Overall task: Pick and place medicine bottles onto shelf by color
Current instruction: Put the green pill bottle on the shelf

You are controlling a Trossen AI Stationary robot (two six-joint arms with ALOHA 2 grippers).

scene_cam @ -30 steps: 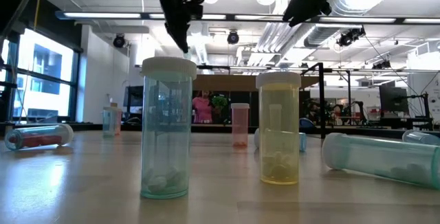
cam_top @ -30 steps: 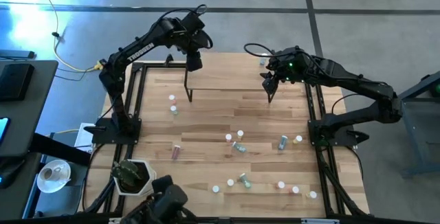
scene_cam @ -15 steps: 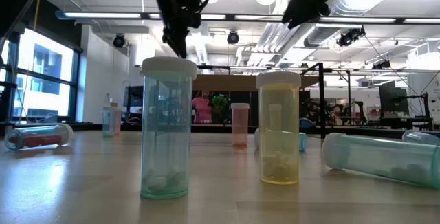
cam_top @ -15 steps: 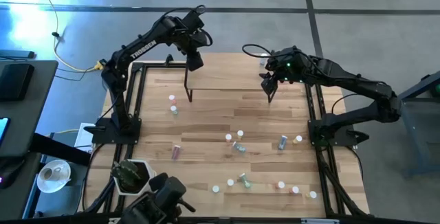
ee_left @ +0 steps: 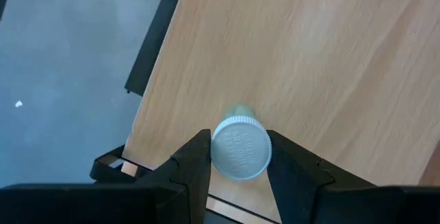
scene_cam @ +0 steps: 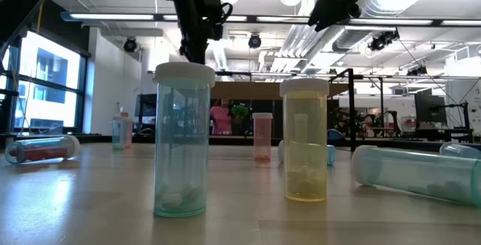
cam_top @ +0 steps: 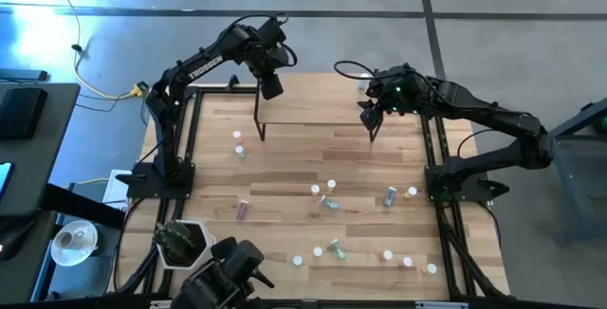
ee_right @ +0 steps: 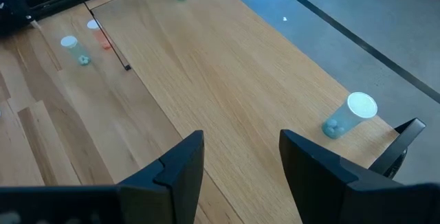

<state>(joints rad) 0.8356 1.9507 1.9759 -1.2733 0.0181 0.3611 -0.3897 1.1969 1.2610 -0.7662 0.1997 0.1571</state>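
Above the left end of the small raised light-wood shelf (ee_left: 330, 59), the left tool (ee_left: 238, 157) is clamped on a white-capped medicine bottle (ee_left: 240, 147), while the right tool (ee_right: 240, 157) hangs apart over its right end, near a white-capped teal bottle (ee_right: 349, 115).

Overhead straight down, table-level across near bottles (scene_cam: 181, 140), each wrist close over the shelf (ee_left: 289, 59).

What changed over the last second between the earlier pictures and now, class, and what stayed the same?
The left gripper, shut on a white-capped bottle, lowered slightly above the shelf. Nothing was taken or released. The right gripper stayed open over the shelf's right end, and the scattered bottles did not move.
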